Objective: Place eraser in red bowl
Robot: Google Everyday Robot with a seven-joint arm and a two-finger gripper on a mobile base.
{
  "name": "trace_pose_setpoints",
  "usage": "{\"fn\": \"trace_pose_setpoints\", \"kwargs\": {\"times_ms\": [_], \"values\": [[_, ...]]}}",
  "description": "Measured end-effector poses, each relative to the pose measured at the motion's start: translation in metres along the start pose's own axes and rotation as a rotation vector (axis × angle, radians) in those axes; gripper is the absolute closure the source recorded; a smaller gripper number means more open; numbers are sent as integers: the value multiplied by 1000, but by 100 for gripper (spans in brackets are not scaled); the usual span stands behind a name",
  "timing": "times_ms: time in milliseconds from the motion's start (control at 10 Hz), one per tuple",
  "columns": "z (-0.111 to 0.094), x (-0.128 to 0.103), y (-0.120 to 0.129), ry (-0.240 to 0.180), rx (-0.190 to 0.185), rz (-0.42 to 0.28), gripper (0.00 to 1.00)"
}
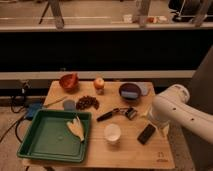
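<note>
The red bowl [69, 81] sits far left of the pincer, toward the back of the bench [130, 152]. The eraser [146, 134] lies flat just beside the pincer [155, 121], toward the front. The pincer is tucked under the arm [175, 106], and it is open.

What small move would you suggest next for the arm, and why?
Probably bring the hand down over the eraser: it hangs close beside the eraser, which lies ungrasped on the table, while the red bowl waits at the far corner.
</note>
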Motion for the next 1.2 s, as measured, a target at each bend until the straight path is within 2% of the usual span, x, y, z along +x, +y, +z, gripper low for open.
{"fn": "trace_pose_setpoints", "kwargs": {"times_ms": [400,900,1200], "values": [[9,-9,0,-19,2,-39,20],[34,-21,1,-76,9,-56,20],[41,-22,2,-101,7,-55,20]]}}
